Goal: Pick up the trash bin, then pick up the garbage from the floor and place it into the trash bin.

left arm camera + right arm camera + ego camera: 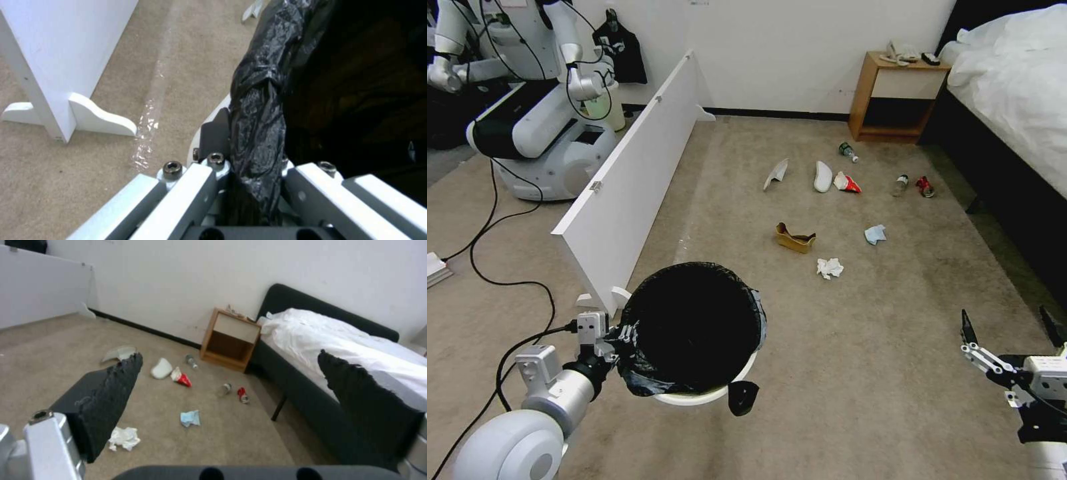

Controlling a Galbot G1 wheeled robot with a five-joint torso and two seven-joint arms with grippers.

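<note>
Black plastic lining folds over the rim of the small round white trash bin (704,397), which hangs at the lower centre of the head view, lifted off the beige-brown short-pile carpet floor (840,373). The left gripper (617,339), at the lower left of that frame, has its fingers pinched on the bin's bag-covered rim; the left wrist view shows the crumpled black bag (260,133) squeezed between the two white finger arms. The right gripper (1008,330) hovers at the lower right of the head view, its two dark fingers spread wide with nothing between them.

Garbage lies scattered across the carpet in the middle and upper right of the head view: a crumpled white tissue (830,268), a brown cardboard scrap (794,238), a light-blue wad (876,234), two white slippers (776,174) lying apart, a red-white wrapper (847,183), a small plastic bottle (900,185) just beside a red can (925,187), and another small bottle (848,152) near a wooden bedside cabinet (894,100). A long white panel (634,173) stands on the carpet at the left.
</note>
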